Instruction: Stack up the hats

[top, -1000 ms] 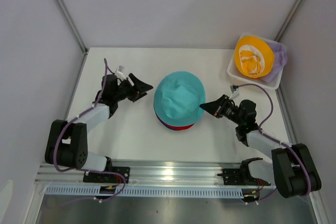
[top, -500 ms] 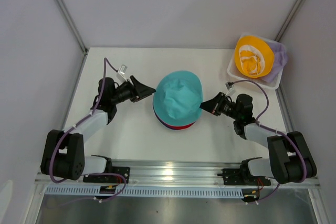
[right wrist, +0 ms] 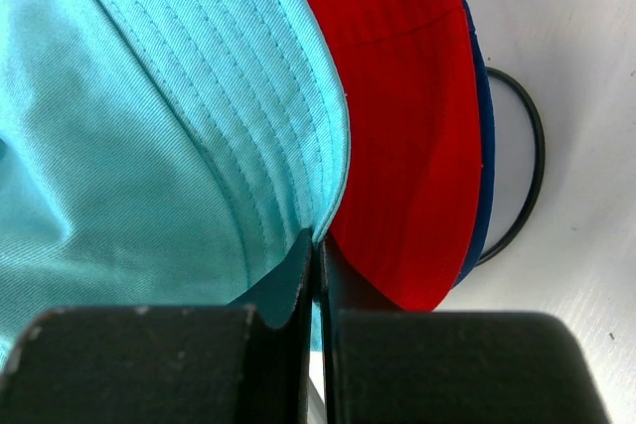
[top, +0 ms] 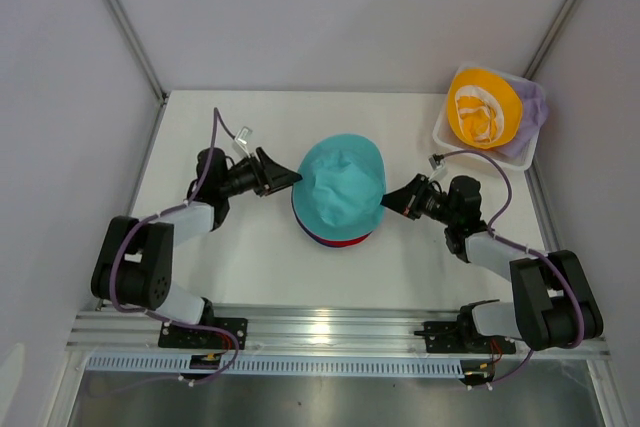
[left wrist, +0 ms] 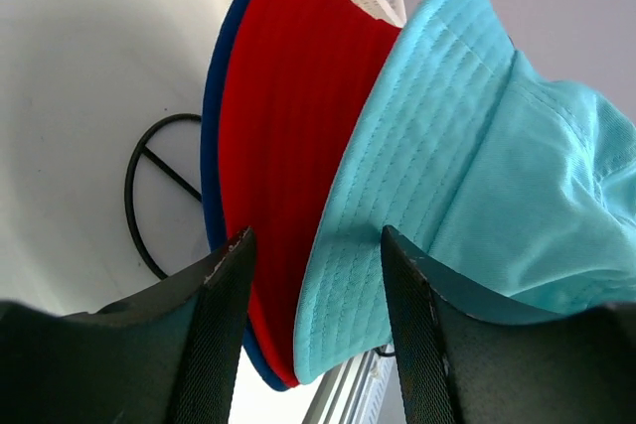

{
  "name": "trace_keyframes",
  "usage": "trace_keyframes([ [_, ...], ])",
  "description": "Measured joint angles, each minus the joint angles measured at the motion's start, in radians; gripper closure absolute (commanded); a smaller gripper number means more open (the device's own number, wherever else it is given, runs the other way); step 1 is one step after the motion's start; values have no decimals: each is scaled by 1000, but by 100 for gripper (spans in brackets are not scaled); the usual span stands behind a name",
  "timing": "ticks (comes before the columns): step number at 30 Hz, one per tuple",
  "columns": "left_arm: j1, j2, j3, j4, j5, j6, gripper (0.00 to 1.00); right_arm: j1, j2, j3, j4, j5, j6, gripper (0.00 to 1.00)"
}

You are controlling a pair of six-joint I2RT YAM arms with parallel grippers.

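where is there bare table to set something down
Bare table: the near strip between the hat stack and the rail, and the far strip behind the stack. Crowded: both sides of the stack, where the jaws sit, and the basket corner.

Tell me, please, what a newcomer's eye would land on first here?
The teal hat in the middle, topping a red hat and a navy hat, flanked by the open left gripper and shut right gripper. Next, the yellow-orange hat in the white basket at the far right.
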Motion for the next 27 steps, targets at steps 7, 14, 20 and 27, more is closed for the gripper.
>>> trace_keyframes([
  [7,-12,49,8,91,40,-41,57,0,0,16,-27,-1,-8,100],
  [14,-27,55,11,188,55,-102,98,0,3,32,-60,1,-9,100],
  [20,-29,50,11,171,11,-146,99,0,6,128,-230,37,-8,100],
  [27,-32,-78,21,-115,-152,-109,99,-1,14,303,-502,88,1,100],
])
